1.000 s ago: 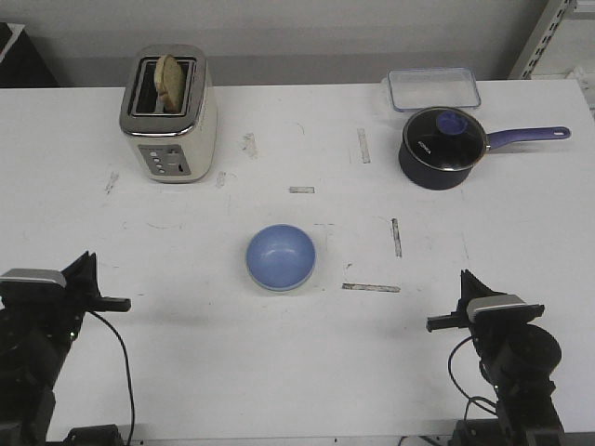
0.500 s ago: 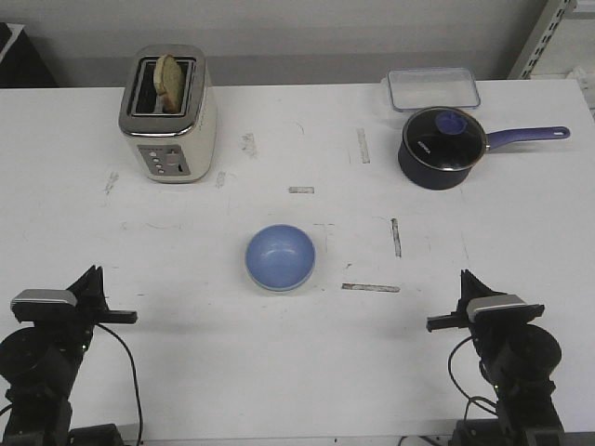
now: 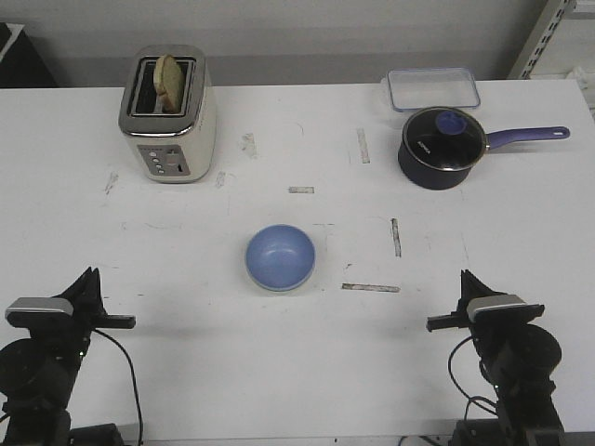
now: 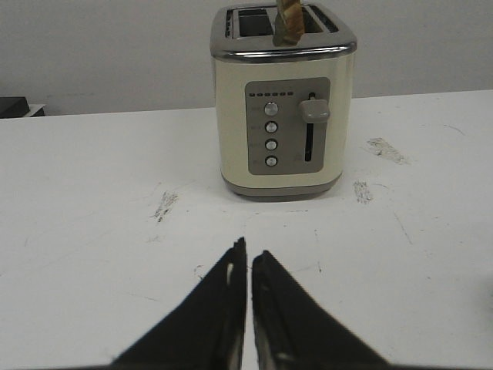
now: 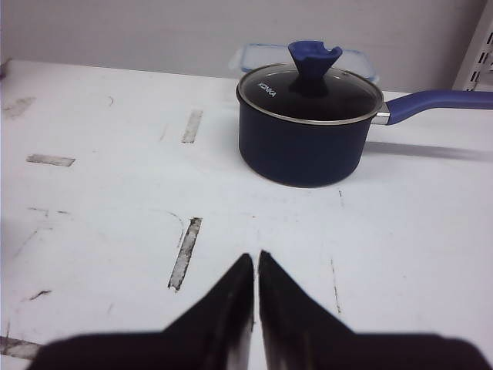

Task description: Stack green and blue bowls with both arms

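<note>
Fingers pinched together and empty on both the black left gripper (image 4: 248, 266) and black right gripper (image 5: 255, 266).
The glossy periwinkle-blue round bowl (image 3: 280, 256) sits mid-table, ahead and between them, roughly equidistant; no green bowl visible.

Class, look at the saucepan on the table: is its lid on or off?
On. The glass lid sits flat on the rim of the saucepan, its blue knob upright on top.

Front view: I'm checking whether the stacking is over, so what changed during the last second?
Only the left arm moved, sinking lower and back toward the table's near edge, its pincer shut and empty. The right arm, blue bowl, toaster and saucepan stayed put.
</note>
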Available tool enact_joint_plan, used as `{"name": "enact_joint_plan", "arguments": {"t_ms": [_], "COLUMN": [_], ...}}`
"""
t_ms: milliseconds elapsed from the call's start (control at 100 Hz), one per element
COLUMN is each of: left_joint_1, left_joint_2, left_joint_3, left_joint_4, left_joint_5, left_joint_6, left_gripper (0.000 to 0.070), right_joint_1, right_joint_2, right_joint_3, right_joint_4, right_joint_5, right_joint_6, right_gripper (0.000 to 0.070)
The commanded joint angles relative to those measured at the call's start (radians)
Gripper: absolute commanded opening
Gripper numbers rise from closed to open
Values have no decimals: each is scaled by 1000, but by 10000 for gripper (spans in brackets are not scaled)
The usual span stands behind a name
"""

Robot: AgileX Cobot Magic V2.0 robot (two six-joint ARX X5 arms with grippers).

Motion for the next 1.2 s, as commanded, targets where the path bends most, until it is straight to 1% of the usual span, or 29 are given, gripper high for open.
{"name": "enact_joint_plan", "arguments": {"t_ms": [0, 50, 110, 210, 260, 490, 590, 720, 1190], "left_joint_1": [-5, -14, -39, -85, -100, -98, -98, -97, -98], "left_joint_2": [-33, -60, -100, -179, -216, -359, -358, -357, -357], "left_joint_3": [9, 1, -31, -121, -175, -435, -525, -525, -524], "left_joint_4": [-4, -10, 17, 77, 107, 224, 338, 287, 293], "left_joint_5": [1, 4, 2, -50, -72, -76, -78, -82, -79], "left_joint_6": [13, 13, 8, -69, -93, -93, -95, -112, -111], "left_gripper": [1, 1, 1, 1, 1, 1, 1, 1, 1], "right_joint_1": [1, 1, 1, 1, 1, 1, 1, 1, 1], "right_joint_2": [5, 5, 5, 5, 5, 5, 5, 4, 4], "right_joint_3": [5, 5, 5, 5, 5, 5, 5, 6, 6], "right_joint_4": [15, 16, 16, 17, 17, 17, 17, 21, 21], "right_joint_5": [0, 0, 0, 0, 0, 0, 0, 0, 0], "right_joint_6": [-7, -7, -7, -7, -7, -7, -7, -7, -7], "right_gripper": [0, 0, 0, 0, 0, 0, 0, 0, 0]}}
